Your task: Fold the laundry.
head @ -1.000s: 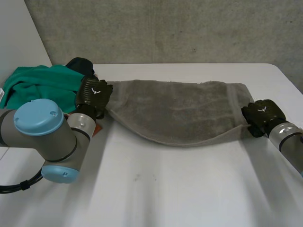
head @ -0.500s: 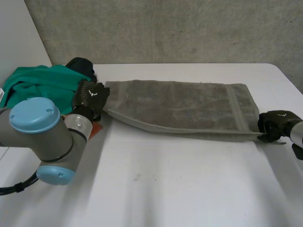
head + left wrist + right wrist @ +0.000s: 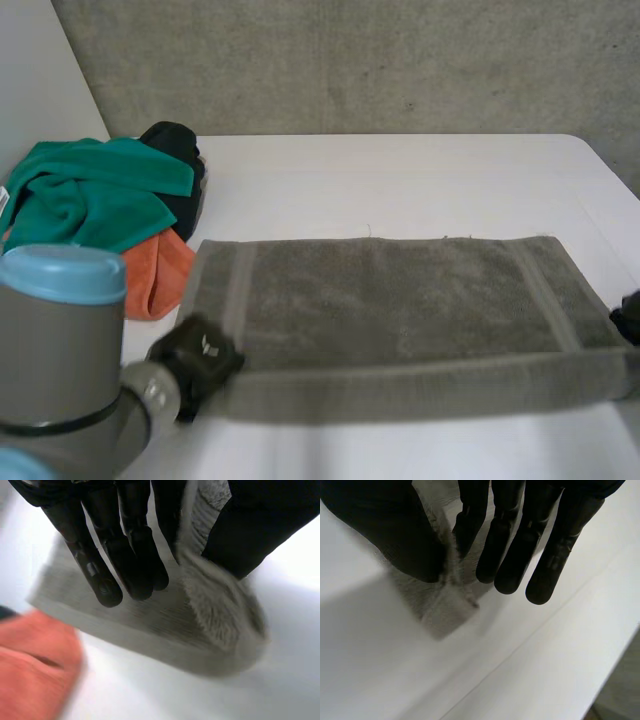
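The left robot hand (image 3: 197,357) is pinching the near left corner of the grey towel (image 3: 400,305). In its wrist view the cloth is running up between the thumb (image 3: 260,527) and the straight fingers (image 3: 127,560), so the grip is closed on fabric, not merely resting on it. The right robot hand (image 3: 630,318) is doing the same at the near right corner, with a small tuft of hem caught between its thumb (image 3: 387,532) and fingers (image 3: 517,550). From these two grips the towel is stretching out with its long axis running left to right across the white surface (image 3: 400,180), spanning the whole gap between the robot hands. Its short axis is pointing away from the robot, and the far edge is lying flat. Each robot hand is sitting at its own end of the near edge, so neither is nearer to the cloth than the other. The free body of the towel is lying entirely beyond the fingertips. A fold would therefore probably be carrying the near edge forward over the far one, both arms travelling together. Off the towel's far left corner, a green cloth (image 3: 95,190), an orange cloth (image 3: 158,278) and a black garment (image 3: 172,138) are lying in a pile, the orange one just beside the towel's left hem.
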